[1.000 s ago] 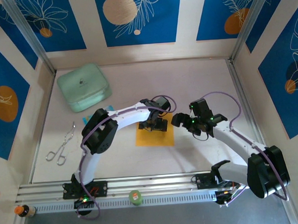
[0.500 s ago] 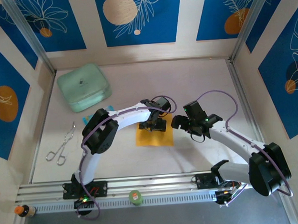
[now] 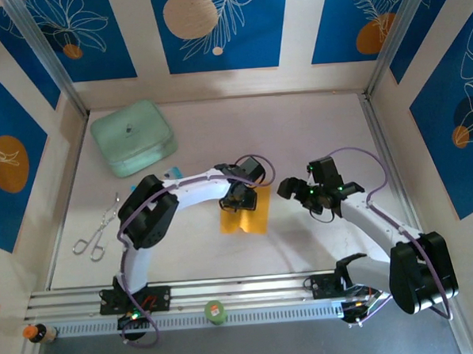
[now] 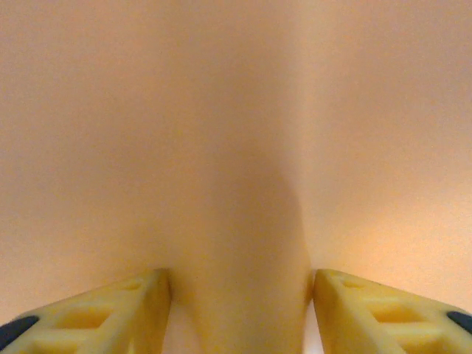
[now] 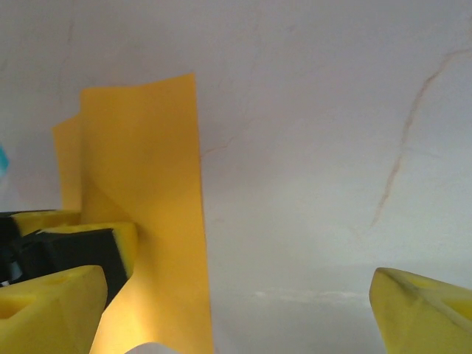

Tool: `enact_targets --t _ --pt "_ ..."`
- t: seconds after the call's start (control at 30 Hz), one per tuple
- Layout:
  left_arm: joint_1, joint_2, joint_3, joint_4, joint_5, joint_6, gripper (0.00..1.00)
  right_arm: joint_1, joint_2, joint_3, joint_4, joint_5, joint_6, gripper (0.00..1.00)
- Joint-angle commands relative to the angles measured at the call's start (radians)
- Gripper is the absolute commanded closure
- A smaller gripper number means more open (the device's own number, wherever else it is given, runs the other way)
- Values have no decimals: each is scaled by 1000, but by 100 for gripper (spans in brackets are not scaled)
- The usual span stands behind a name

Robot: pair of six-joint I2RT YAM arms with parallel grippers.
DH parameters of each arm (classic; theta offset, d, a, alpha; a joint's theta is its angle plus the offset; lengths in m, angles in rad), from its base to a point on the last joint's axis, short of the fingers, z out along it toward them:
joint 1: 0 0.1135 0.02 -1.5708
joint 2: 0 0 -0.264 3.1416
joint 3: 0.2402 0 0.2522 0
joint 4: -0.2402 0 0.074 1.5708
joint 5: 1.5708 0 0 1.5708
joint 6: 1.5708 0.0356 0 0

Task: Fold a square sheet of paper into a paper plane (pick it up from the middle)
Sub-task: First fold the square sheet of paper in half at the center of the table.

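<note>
From above, the square sheet of paper is buckled on the table under the left gripper, blue walls all round. At the left wrist, its ridge rises between the closing fingers. At the right wrist, the right gripper is held wide, with bare table beside the sheet's free edge.

The square sheet of paper is orange-yellow. The box at the far left is mint green. The walls are blue with white leaves.
</note>
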Motion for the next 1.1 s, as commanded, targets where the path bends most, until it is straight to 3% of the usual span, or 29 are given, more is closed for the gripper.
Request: enact_targets --t 0.0,0.2,0.4,0.6,0.8,1.07 --pt "-8 -60 -53 85 40 0 53 -11 -22 -21 61 -118 25 8" --pt "11 -160 -140 218 97 -6 57 -23 -30 -24 62 -128 59 8" --pt "85 -245 -323 565 355 -136 57 -39 -44 -52 99 -169 95 8" --pt "137 -264 -428 836 504 -279 57 -59 -60 -72 127 -211 108 8" --pt "163 -217 -528 1134 570 -462 58 -64 -77 -81 184 -271 115 13" --pt "165 -155 -577 1196 563 -537 58 -70 -76 -85 209 -307 116 19"
